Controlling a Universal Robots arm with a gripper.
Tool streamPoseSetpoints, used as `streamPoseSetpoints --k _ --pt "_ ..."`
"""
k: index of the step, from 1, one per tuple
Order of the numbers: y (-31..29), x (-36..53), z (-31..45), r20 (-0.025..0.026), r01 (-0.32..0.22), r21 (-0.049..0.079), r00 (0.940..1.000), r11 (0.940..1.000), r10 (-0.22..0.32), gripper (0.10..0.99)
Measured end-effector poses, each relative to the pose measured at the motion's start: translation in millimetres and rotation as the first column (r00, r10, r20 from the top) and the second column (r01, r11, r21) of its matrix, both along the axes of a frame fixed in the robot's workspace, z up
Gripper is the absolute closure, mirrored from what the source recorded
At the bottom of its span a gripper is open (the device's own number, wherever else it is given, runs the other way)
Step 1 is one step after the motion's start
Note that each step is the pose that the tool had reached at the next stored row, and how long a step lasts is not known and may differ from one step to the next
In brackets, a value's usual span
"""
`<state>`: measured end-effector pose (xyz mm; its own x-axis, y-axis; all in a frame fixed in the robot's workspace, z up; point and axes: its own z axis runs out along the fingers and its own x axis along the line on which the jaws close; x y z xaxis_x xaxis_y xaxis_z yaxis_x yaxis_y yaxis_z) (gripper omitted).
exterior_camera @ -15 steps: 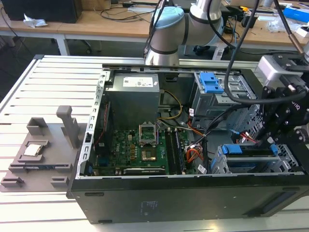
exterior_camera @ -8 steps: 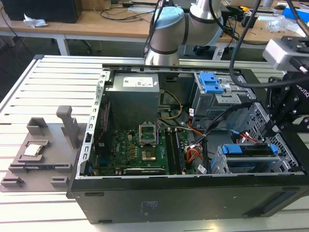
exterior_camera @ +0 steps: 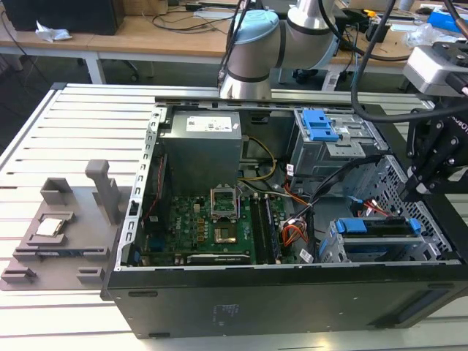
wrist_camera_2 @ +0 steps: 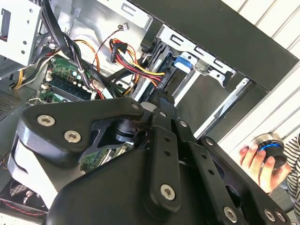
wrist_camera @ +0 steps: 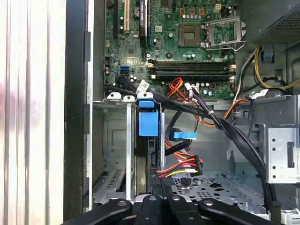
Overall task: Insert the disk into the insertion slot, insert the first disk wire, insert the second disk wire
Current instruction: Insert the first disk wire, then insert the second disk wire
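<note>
The disk, in its bright blue carrier, lies in the insertion slot of the silver perforated cage at the case's front corner, on the exterior view's right. In the first wrist view the disk's dark back edge and blue carrier tab sit inside the cage. My gripper hangs at the disk's back end. Its fingers are together and empty, above the black plug of a red, yellow and black disk wire, which meets the disk's edge. The second wrist view shows that wire ending below my fingertip.
A loose cable with a flat blue tag lies beside the disk. Black cable bundles cross between the motherboard and a taller cage with a blue tab. A person's hand holds a round device outside the case.
</note>
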<state>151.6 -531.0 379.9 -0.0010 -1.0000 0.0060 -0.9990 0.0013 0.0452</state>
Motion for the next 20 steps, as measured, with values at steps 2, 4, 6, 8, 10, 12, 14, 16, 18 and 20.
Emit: streamPoseSetpoints --k 2,4,6,8,10,12,14,16,18,20 --pt "0.0 0.0 0.0 0.0000 0.000 0.000 1.0000 1.0000 0.000 0.980" --pt "0.0 0.0 0.1 0.0000 0.000 0.000 1.0000 1.0000 0.000 0.980" --pt "0.0 0.0 0.1 0.0000 0.000 0.000 1.0000 1.0000 0.000 0.980" --pt "0.0 0.0 0.1 0.0000 0.000 0.000 1.0000 1.0000 0.000 0.980" --pt "0.0 -0.9 0.3 0.0000 0.000 0.000 1.0000 1.0000 0.000 0.980" --pt "0.0 -4.3 0.1 -0.0001 0.000 0.000 1.0000 1.0000 0.000 0.980" --pt "0.0 -10.0 0.2 0.0000 0.000 0.000 1.0000 1.0000 0.000 0.980" --pt "0.0 -17.4 0.1 0.0000 0.000 0.000 1.0000 1.0000 0.000 0.980" --pt "0.0 -21.9 0.1 -0.0001 0.000 0.000 1.0000 1.0000 0.000 0.980" --pt "0.0 -31.5 0.1 0.0000 0.000 0.000 1.0000 1.0000 0.000 0.980"
